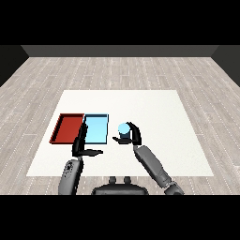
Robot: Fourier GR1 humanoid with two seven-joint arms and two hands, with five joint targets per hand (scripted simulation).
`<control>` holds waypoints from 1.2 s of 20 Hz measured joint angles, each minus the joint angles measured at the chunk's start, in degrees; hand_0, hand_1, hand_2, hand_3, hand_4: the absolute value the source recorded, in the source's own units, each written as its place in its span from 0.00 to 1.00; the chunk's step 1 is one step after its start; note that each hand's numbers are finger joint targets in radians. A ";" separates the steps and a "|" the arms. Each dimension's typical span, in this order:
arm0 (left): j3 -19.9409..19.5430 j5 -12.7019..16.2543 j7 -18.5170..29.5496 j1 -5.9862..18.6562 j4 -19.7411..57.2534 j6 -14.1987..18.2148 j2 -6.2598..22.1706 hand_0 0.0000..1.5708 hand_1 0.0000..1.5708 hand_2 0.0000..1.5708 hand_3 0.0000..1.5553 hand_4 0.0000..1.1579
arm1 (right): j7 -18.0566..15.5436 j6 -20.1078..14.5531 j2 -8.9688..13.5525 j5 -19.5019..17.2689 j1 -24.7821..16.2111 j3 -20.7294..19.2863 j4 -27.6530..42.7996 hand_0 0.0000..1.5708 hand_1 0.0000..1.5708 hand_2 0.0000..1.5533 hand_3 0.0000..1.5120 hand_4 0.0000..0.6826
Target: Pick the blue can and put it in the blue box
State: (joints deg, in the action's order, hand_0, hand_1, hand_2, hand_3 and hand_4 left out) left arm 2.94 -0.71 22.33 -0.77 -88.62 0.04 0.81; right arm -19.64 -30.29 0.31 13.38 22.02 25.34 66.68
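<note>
Head view: blue can [124,129] half-hidden by right hand [133,136]

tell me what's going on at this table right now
The robot's right hand is curled round a blue can, holding it just to the right of the light blue tray. The can is not in that tray yet. A red tray lies beside the blue one on its left. The left hand hovers near the trays' front edge with straight fingers, holding nothing.
</note>
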 measured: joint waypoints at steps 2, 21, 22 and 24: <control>0.84 -0.01 -0.96 0.99 0.28 0.54 -0.30 0.00 0.00 0.00 0.00 0.00 | 0.11 -0.44 -0.11 0.49 1.67 0.68 -0.32 0.92 0.92 0.95 0.89 0.81; 10.17 5.85 -4.73 9.85 5.02 6.68 -0.77 0.00 0.00 0.00 0.00 0.00 | 2.33 15.46 4.57 -2.71 2.90 -12.73 2.58 0.92 0.92 0.95 0.91 0.82; 10.62 5.81 -5.89 10.35 4.19 7.11 -0.77 0.00 0.00 0.00 0.00 0.00 | 3.08 15.50 4.44 -3.29 2.98 -12.80 3.24 0.92 0.92 0.95 0.91 0.83; 11.38 6.26 -6.50 11.35 4.45 7.36 -0.78 0.00 0.00 0.00 0.00 0.00 | 4.51 15.75 3.98 -4.35 2.93 -13.00 4.77 0.92 0.92 0.95 0.92 0.84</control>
State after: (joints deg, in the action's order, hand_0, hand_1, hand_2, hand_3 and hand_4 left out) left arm 14.32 5.55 15.83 10.57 -84.18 7.40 0.02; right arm -15.13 -14.54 4.28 9.03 24.95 12.33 71.45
